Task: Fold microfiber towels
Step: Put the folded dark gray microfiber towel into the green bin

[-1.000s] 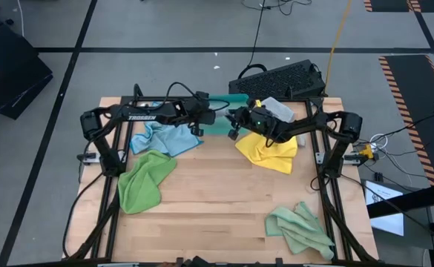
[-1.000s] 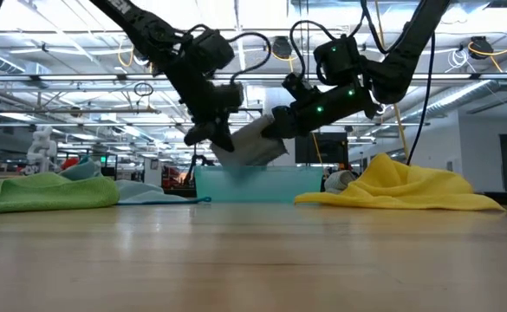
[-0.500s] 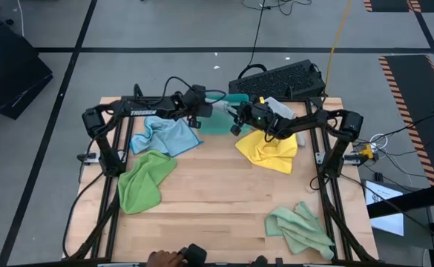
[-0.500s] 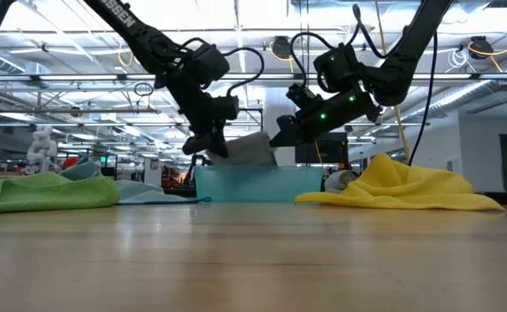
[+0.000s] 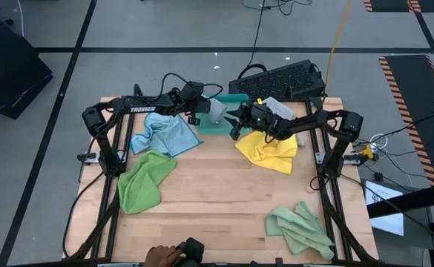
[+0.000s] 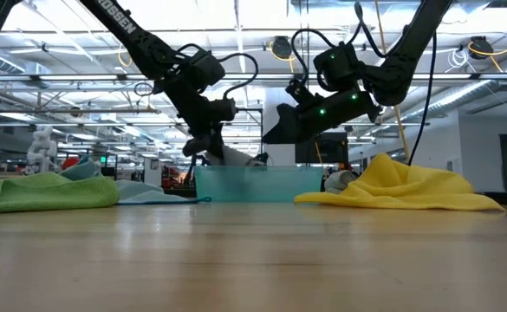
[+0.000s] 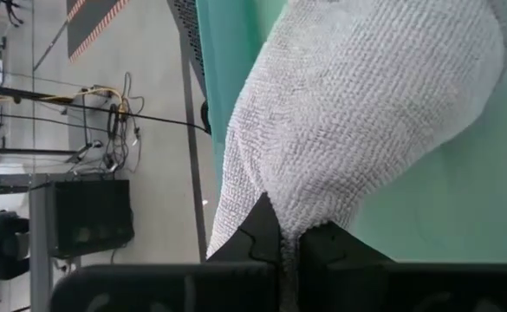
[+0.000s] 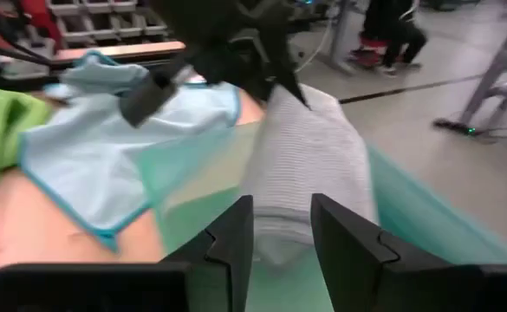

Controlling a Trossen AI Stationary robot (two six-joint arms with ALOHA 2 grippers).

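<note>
Left end effector (image 5: 205,111) I see clamped on the grey towel (image 5: 217,110) over the teal tray (image 5: 215,127); right end effector (image 5: 235,123) stands apart beside it

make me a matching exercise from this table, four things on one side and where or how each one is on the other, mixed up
Things:
1. grey towel
2. yellow towel
3. light blue towel
4. right pincer

Places or states:
A. crumpled under the right arm
B. open, holding nothing, beside the tray
C. held by the shut left pincer over the tray
D. spread under the left arm

Pairs: 1-C, 2-A, 3-D, 4-B
</note>
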